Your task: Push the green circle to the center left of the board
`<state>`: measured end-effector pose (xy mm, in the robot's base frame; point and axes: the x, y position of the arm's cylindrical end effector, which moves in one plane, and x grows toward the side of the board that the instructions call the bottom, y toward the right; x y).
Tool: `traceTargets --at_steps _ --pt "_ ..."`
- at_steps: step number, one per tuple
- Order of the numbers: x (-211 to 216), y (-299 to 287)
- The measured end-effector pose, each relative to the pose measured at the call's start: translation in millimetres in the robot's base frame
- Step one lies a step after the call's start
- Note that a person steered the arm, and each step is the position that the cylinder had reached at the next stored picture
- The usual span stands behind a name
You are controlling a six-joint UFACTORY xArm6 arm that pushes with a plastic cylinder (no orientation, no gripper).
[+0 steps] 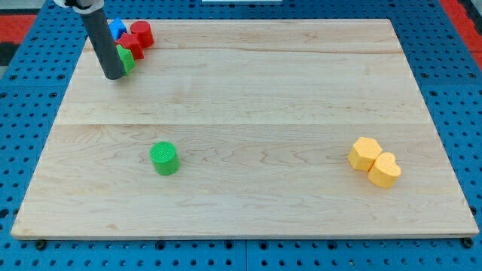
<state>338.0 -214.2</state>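
Rod only, no claw to open or close: your tip (114, 77) sits at the view's top left, and the green circle (164, 158) lies well apart from it, toward the view's bottom and slightly right. You'd need to come round its right side (my judgement) to push it left; beyond, the rod leans up past a green block (127, 60), red blocks (138, 36) and a blue block (117, 28).

— Rod (102, 41): upper part cut off at the view's top. Anything hidden behind?
— Green block (126, 59) largely covered, shape not determinable. Blue block (117, 29) partly hidden by rod and red blocks (137, 38); shape unclear.
— My tip (114, 76)?
— Visible, just beside that green block; contact not determinable.
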Motion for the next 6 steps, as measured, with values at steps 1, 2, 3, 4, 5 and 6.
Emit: traceTargets --at_steps 1,2,3,4,5,6 --pt "36.0 46.2" --pt "98.0 119.7" --pt "153.2 176.0" --pt "194.1 178.9" --pt "162.5 95.5" --pt "147.2 34.6"
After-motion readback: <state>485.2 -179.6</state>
